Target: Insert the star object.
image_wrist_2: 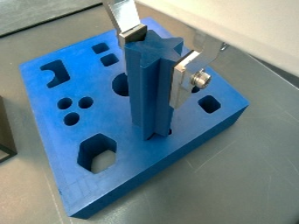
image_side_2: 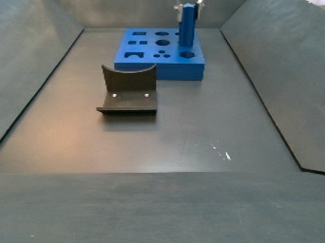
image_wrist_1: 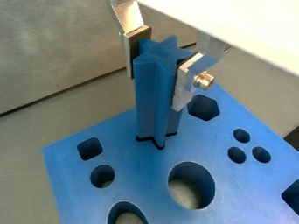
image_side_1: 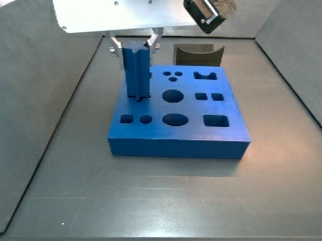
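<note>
The gripper (image_wrist_1: 162,61) clamped the upright star object (image_wrist_1: 156,92), whose foot sat in a hole of the blue block (image_side_1: 189,132) near the worktop's (image_side_1: 151,198) far edge.

Pincer (image_wrist_1: 162,59) sits over the blue block (image_side_1: 189,132), plates closed on the upright star object (image_wrist_1: 155,92) at the hole midway along the block's side; that peg is the one tall obstacle on the block. Rest of block top is flat, holes only. Fixture (image_side_2: 128,90) stands apart on the tabletop (image_side_2: 191,142). Bare tabletop between them and around; side walls bound it.
</note>
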